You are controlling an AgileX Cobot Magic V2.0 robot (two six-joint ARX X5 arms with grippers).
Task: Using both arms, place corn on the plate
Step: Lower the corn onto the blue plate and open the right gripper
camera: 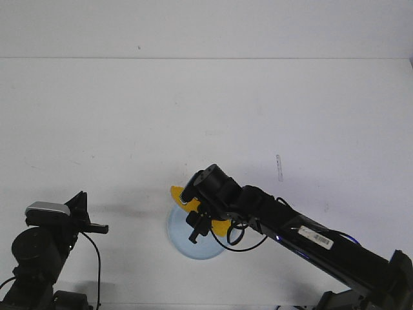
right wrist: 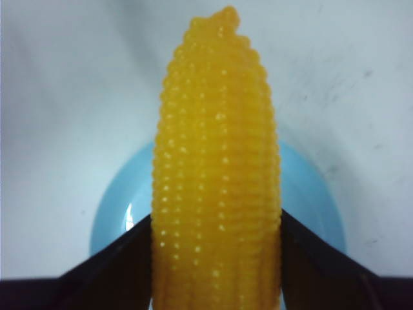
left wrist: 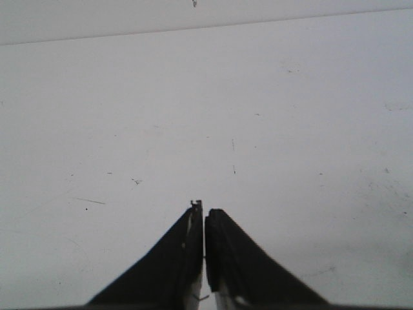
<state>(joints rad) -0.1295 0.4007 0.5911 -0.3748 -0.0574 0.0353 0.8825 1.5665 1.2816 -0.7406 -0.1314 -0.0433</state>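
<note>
right gripper (camera: 195,227): fingers clamped on the toy corn (right wrist: 218,168), held over the light-blue plate (camera: 184,242), tip past its far rim | left gripper (left wrist: 204,223): fingers together, empty, well left of the plate | step: lower, centre the cob on the plate, keep it level, release only at contact so it doesn't roll off

This looks like a robotics lab or test bench rather than a home. A bare white tabletop (camera: 206,116) meets a plain white wall, with no furniture or decoration. Two black jointed arms with exposed cables sit on it, one bearing a barcode label (camera: 317,237), and a small camera (camera: 46,209) is mounted on the left arm.
</note>
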